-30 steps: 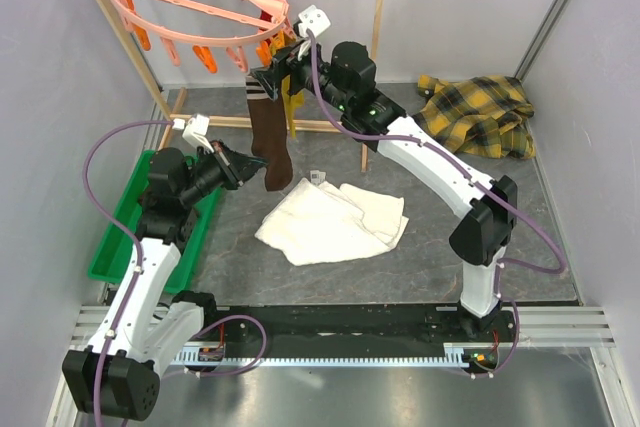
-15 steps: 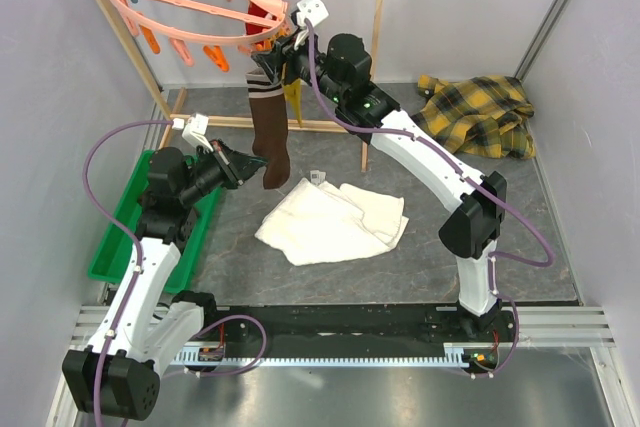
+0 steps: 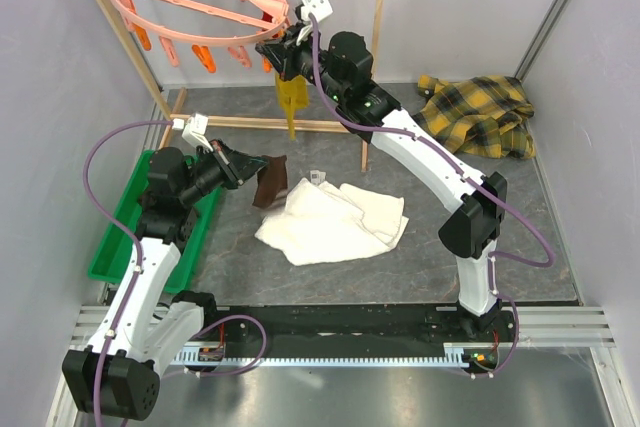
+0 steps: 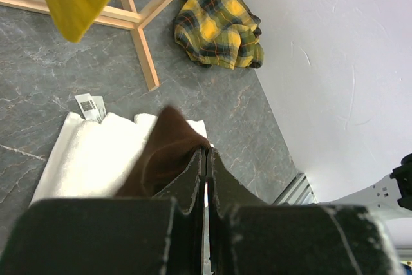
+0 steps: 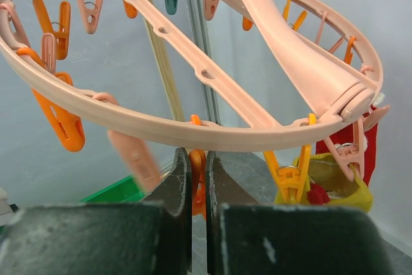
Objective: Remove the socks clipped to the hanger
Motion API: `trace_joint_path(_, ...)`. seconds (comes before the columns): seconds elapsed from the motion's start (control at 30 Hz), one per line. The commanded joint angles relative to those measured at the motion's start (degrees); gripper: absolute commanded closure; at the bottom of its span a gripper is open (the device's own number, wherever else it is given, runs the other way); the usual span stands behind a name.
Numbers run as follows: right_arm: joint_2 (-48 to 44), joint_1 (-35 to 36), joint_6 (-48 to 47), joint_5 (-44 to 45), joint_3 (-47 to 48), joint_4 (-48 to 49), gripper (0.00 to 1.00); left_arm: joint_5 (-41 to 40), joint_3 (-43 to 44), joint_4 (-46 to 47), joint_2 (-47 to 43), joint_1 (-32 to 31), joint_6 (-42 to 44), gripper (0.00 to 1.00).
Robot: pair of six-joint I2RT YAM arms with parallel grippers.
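The salmon-pink hanger (image 3: 195,7) hangs at the top left, and its ring (image 5: 193,130) fills the right wrist view. My right gripper (image 3: 282,52) is up under the ring, shut on an orange clip (image 5: 198,175). A mustard yellow sock (image 3: 291,97) and a red sock (image 5: 362,143) stay clipped beside it. The dark brown sock (image 3: 270,179) is off the hanger and droops from my left gripper (image 3: 246,169), which is shut on the sock's edge (image 4: 164,156) above the towel.
A white towel (image 3: 335,219) lies mid-table. The plaid shirt (image 3: 480,112) is bunched at the back right. A green tray (image 3: 120,237) sits under the left arm. The wooden rack's rails and post (image 3: 375,7) stand behind the hanger.
My right gripper closed on the orange clip. The brown sock came free of the hanger and dropped, now hanging only from my left gripper.
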Motion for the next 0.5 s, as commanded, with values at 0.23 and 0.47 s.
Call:
trace_joint_path(0.23, -3.6, 0.2, 2.9, -0.9, -2.8, 2.1, 0.59, -24.6, 3.1, -12.9, -4.2, 0.1, -1.1, 0.98)
trace_joint_path(0.47, -9.4, 0.2, 1.6, -1.9, -10.1, 3.2, 0.45, -66.2, 1.4, -24.6, -9.0, 0.2, -2.4, 0.98)
